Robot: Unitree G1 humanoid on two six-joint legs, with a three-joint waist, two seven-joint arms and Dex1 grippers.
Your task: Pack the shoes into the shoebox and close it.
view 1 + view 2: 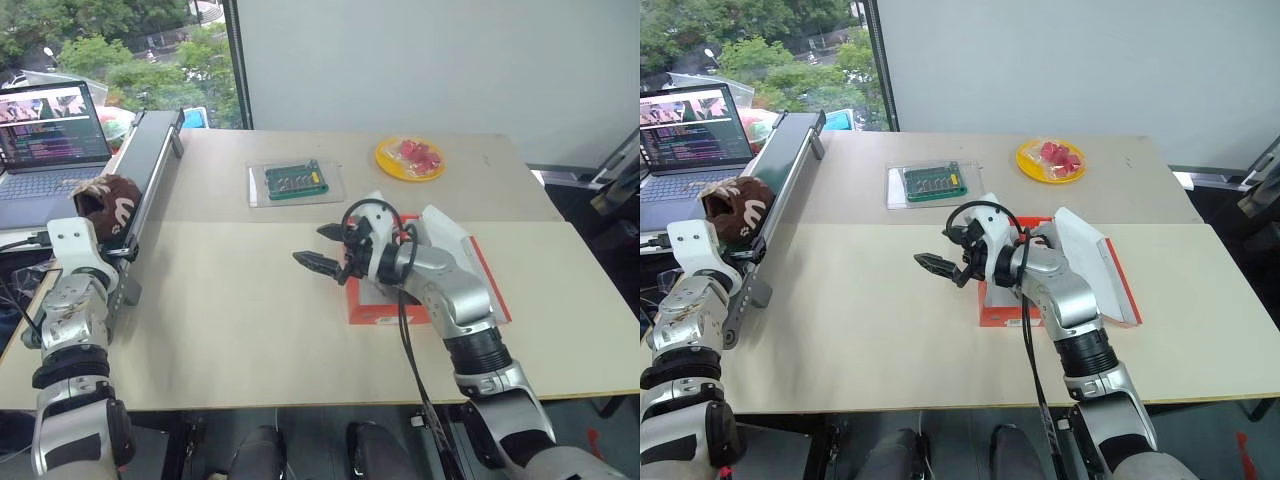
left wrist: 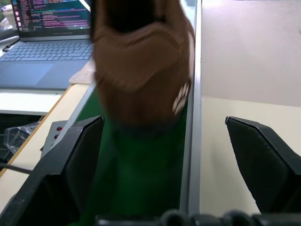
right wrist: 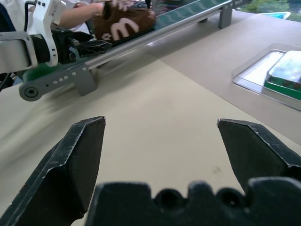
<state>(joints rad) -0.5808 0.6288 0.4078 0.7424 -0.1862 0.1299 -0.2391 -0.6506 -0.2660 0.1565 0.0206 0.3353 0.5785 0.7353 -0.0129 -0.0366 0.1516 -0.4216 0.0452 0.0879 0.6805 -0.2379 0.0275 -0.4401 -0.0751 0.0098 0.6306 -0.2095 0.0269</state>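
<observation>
Packing not yet begun: shoes (image 1: 107, 203) outside the shoebox (image 1: 1025, 300), lid flap up.

Sitting on the green conveyor belt (image 2: 136, 179) at the table's (image 1: 240, 330) left edge, just ahead of the left gripper (image 2: 164, 165), jaws released and wide, nothing grasped. Right gripper (image 1: 322, 247) hovering over mid-table beside the box, jaws equally wide and empty. Left to do: grasping, loading, closing the flap.

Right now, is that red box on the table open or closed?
Open. The shoebox has its lid swung back to one side, white inside face showing. The right arm hides its interior, so its contents cannot be told.
</observation>
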